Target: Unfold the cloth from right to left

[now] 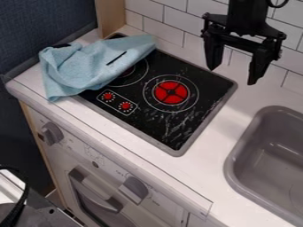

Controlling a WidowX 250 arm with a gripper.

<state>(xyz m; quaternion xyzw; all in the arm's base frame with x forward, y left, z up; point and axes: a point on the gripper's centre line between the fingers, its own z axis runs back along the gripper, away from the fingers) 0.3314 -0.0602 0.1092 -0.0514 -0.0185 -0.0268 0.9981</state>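
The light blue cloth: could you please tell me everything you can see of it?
The cloth is light blue, looks soft and woven, and bears a short dark mark. It lies bunched in loose folds over the left part of the black stovetop, partly covering a burner ring and spilling onto the white counter.

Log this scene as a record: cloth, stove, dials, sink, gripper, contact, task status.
cloth: light blue with a black mark, bunched, over the stove's left part and the counter beside it
stove: black top; red burner uncovered, the other burner partly under the cloth
dials: two red ones, near the cloth's lower edge
sink: grey, set in the counter right of the stove
gripper: black, fingers apart, at the upper right
contact: none between gripper and cloth
task status: cloth not spread flat
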